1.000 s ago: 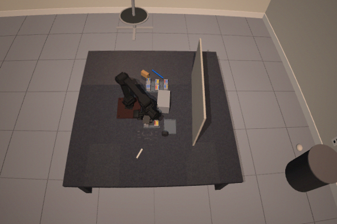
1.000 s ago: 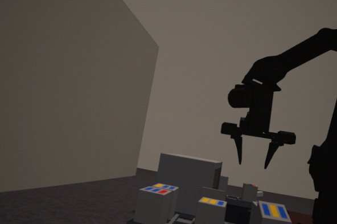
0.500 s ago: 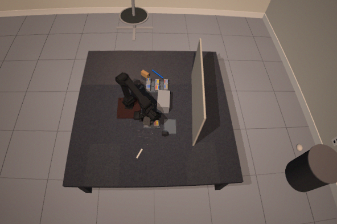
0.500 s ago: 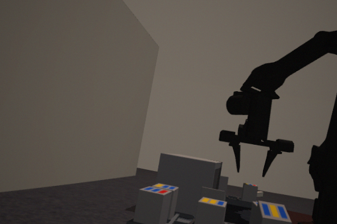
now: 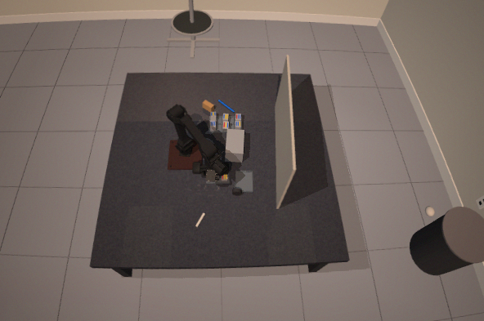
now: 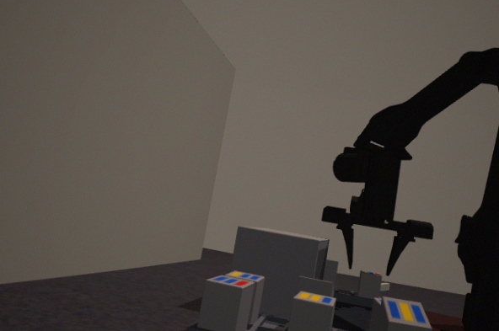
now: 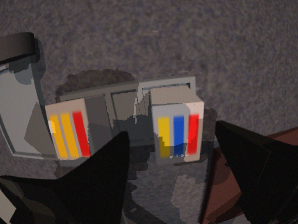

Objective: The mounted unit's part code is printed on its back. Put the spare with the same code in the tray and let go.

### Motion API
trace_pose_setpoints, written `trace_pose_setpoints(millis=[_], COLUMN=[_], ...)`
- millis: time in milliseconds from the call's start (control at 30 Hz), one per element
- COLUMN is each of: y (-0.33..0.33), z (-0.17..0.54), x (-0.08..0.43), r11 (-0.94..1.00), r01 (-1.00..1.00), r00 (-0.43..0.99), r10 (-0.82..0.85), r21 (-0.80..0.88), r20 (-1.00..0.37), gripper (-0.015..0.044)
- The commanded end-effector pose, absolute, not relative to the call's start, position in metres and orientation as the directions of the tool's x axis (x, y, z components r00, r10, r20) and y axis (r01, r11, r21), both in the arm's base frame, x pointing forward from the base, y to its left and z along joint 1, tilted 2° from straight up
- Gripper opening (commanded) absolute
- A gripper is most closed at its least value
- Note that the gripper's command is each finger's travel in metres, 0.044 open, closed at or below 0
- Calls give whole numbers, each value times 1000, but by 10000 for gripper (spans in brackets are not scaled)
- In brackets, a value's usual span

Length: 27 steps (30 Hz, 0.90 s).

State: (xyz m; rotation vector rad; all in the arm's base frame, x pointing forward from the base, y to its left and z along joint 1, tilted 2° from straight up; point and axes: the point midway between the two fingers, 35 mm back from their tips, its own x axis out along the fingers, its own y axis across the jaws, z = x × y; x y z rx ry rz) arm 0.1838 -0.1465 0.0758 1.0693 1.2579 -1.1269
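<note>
Gripper [image 5: 212,180] [image 6: 369,272] [image 7: 173,132], open and empty, hovers above the yellow-blue-red striped block [image 7: 178,131] in its rack [image 5: 217,183] [image 7: 131,107] on the counter [image 5: 155,220] [image 7: 240,55].

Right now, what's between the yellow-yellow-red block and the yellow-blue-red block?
Just a bare stretch of the grey rack, with no other block standing there. The wrist view shows it.

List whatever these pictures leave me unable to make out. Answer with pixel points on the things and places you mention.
- Code on the mounted unit's back: no view shows a printed code there.
- Block with yellow, blue and red stripes [image 7: 178,134]: in the top view, the arm's pincer [image 5: 211,176] [image 6: 369,272] [image 7: 173,132] covers it.
- Tray [image 5: 246,181] [image 7: 20,107]: the wrist view's left edge cuts it off.
- Wall outlet [image 5: 481,202]: cut by the top view's right edge.
</note>
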Motion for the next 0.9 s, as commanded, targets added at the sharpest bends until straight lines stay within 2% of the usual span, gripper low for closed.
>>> trace_pose_setpoints(millis=[0, 867], y=[-146, -143], z=[67, 40], x=[182, 178], r11=[140, 140], r01=[990, 990], r00=[-20, -20], r10=[-34, -34], r21=[-24, -25], r20=[-999, -999], gripper=[300, 300])
